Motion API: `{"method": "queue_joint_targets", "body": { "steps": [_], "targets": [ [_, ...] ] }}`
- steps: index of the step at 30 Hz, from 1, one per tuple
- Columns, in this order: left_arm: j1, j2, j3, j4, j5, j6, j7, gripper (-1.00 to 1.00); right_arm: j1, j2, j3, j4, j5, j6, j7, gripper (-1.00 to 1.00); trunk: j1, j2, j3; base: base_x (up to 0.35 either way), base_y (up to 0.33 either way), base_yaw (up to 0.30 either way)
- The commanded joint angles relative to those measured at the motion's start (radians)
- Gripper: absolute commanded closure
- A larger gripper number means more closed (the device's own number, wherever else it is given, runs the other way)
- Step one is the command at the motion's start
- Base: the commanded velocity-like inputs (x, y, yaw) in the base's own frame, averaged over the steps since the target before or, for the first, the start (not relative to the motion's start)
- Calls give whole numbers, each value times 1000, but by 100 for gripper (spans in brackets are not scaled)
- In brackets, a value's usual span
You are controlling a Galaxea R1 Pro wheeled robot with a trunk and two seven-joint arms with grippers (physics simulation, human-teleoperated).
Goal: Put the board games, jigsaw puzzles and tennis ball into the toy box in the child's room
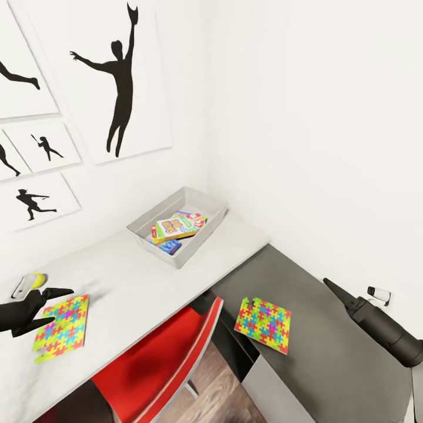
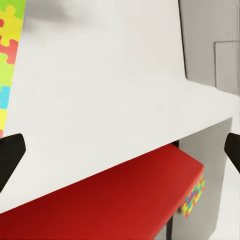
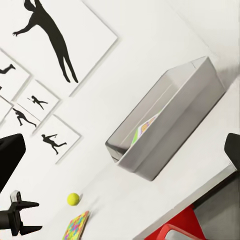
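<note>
The grey toy box point(image 1: 202, 202) point(image 3: 170, 135) stands at the table's point(image 1: 135, 276) far corner, with colourful board games point(image 1: 176, 225) lying inside it. One jigsaw puzzle point(image 1: 61, 326) point(image 2: 7, 50) lies flat on the table's near left part. My left gripper point(image 1: 47, 306) hovers open just over its left edge. The tennis ball point(image 1: 37, 279) point(image 3: 73, 199) rests just behind that gripper. A second jigsaw puzzle point(image 1: 263, 324) lies on the lower dark grey surface to the right. My right gripper point(image 1: 326, 282) hangs open, well right of it. The bed is out of view.
A red chair point(image 1: 158, 364) point(image 2: 115, 200) is tucked under the table's front edge. White walls with silhouette posters point(image 1: 117, 76) close in the corner behind the table. A small white object point(image 1: 19, 288) lies beside the ball, and a white device point(image 1: 379, 294) sits on the right wall.
</note>
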Motion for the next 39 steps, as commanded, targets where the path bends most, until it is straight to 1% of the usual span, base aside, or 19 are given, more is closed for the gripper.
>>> {"method": "queue_joint_targets", "body": {
  "steps": [1, 39],
  "targets": [
    [-1, 0, 1, -1, 10, 2, 10, -100, -1, 0, -1, 0, -3, 7, 1, -100, 1, -2, 0, 0, 0, -171],
    [0, 6, 4, -1, 10, 2, 10, -100, -1, 0, -2, 0, -2, 7, 1, -100, 1, -2, 54, 0, 0, -171]
  ]
}}
